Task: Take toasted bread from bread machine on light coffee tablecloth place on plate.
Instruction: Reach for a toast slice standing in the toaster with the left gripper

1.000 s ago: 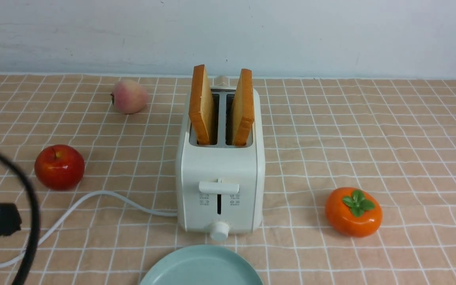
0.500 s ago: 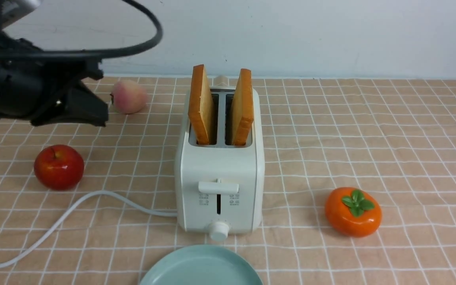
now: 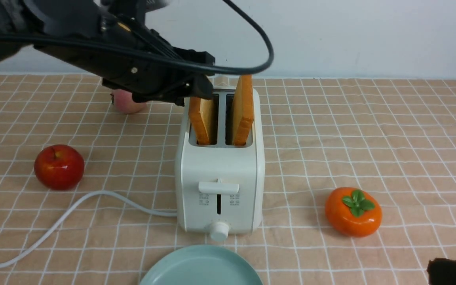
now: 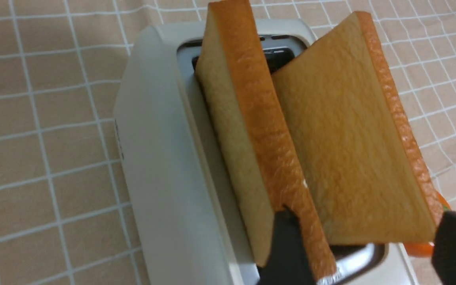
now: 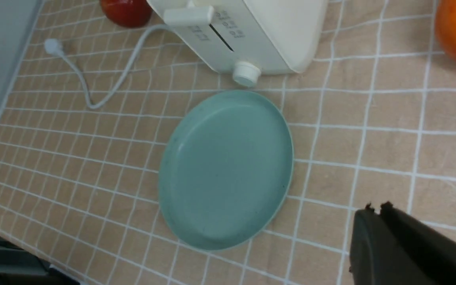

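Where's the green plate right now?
Front view: the plate sits at the near edge, centre, on the tablecloth, just in front of the toaster.

Shows the bread machine [image 3: 220, 186] mid-frame on the light coffee tablecloth [image 3: 370, 130], two slices of toasted bread [image 3: 243, 107] upright in its slots. Has the left gripper [image 3: 198, 89] reaching in from 10 o'clock, covering the left-hand slice's [image 3: 202, 118] top and part of a peach [image 3: 127, 105]. Places a red apple [image 3: 59, 166] at 9 o'clock of the machine, the plate [image 3: 202, 265] at 6, a persimmon [image 3: 353, 211] at 4. Catches a dark corner of the right gripper [image 3: 454, 272] at 5.
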`<action>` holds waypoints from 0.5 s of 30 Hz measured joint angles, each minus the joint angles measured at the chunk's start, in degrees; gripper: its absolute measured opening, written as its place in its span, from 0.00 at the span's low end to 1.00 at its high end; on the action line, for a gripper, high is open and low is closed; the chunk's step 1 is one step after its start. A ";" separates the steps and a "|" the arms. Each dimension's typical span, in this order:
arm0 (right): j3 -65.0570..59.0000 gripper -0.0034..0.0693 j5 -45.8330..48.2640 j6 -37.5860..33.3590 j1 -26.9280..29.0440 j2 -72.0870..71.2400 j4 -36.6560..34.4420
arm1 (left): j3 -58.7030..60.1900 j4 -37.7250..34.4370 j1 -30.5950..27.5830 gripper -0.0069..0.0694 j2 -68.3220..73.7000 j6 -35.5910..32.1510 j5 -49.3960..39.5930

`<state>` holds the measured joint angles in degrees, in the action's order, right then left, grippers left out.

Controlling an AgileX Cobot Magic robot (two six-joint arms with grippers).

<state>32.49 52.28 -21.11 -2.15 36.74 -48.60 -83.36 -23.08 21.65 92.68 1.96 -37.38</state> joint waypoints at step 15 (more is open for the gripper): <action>-1.82 0.11 -4.01 -1.15 0.00 0.00 -3.98 | -0.07 2.93 0.32 0.12 -0.62 4.27 7.26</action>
<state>30.66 48.27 -22.26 -2.15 36.74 -52.58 -83.43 -20.14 21.96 92.06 6.24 -30.11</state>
